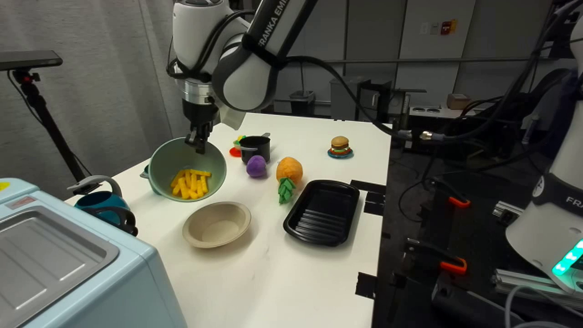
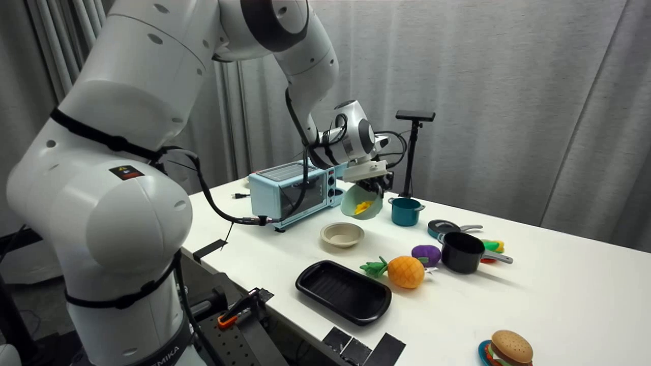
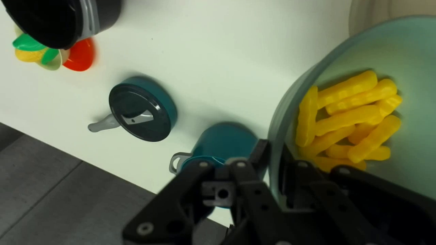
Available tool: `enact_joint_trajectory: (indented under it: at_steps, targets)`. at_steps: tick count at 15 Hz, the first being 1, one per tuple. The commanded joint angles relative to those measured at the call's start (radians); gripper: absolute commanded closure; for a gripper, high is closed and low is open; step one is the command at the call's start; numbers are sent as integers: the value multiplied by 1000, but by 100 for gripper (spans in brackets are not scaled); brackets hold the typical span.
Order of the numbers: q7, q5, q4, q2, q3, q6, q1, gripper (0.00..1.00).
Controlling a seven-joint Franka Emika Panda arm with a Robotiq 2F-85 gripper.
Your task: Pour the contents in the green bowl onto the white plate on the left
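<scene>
The pale mint-green bowl [image 1: 168, 159] hangs in the air in both exterior views, with its opening tilted toward the plate side. It also shows in the other outside picture [image 2: 349, 199] and at the right of the wrist view [image 3: 415, 136]. Several yellow fry-like pieces [image 1: 190, 183] lie heaped inside its lower wall; they fill much of the bowl in the wrist view [image 3: 351, 119]. My gripper [image 3: 276, 153] is shut on the bowl's rim, one finger inside and one outside. The cream-white plate [image 1: 217, 224] sits on the table below and beside the bowl; its edge shows in the wrist view [image 3: 369, 17].
A light-blue toaster oven [image 2: 290, 193] stands near the plate. A teal pot [image 2: 405, 212] is beside the bowl. A black tray [image 1: 322, 212], a toy pineapple [image 1: 289, 171], a purple vegetable [image 1: 256, 166], a black pot [image 2: 460, 252] and a toy burger [image 1: 340, 146] stand around.
</scene>
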Motion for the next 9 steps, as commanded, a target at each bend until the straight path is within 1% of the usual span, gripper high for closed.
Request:
enact_joint_trajectory:
  at_steps: [1, 6, 9]
  targets:
    - [139, -120, -72, -41, -133, 95, 110, 98]
    - [288, -240, -135, -67, -281, 169, 246, 98]
    - [395, -329, -166, -85, -400, 206, 353, 98]
